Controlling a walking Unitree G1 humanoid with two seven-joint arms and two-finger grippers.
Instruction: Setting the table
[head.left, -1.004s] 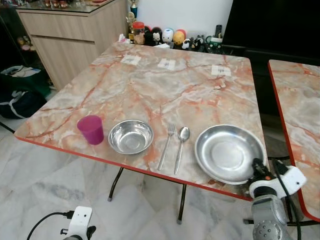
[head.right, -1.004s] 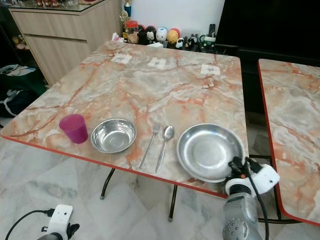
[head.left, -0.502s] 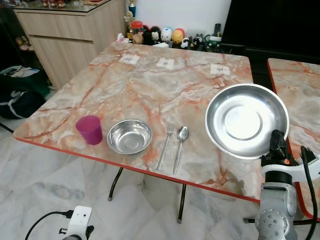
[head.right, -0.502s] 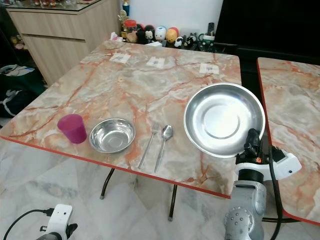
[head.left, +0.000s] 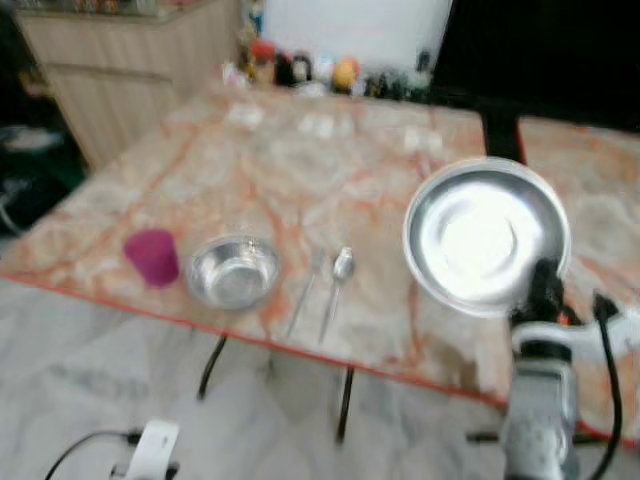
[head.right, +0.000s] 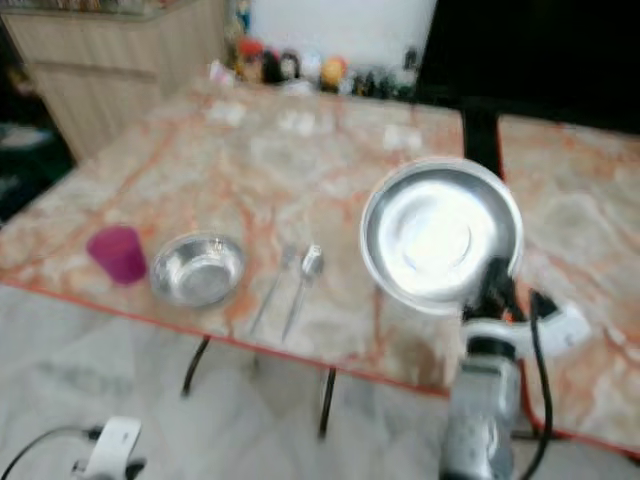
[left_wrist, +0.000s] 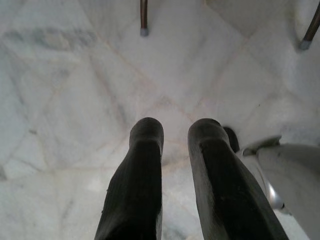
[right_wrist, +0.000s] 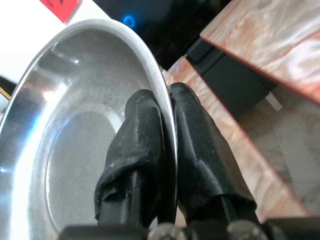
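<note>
Round steel plate (head.left: 487, 237) upright above the marble table (head.left: 300, 160) (rim pinched between jaws).

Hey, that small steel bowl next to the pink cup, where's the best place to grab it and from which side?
Pinch the steel bowl by its thin rim, one finger inside and one outside, coming from the near table edge. It sits upright and open close to that edge; the right gripper holds the plate that way.
</note>
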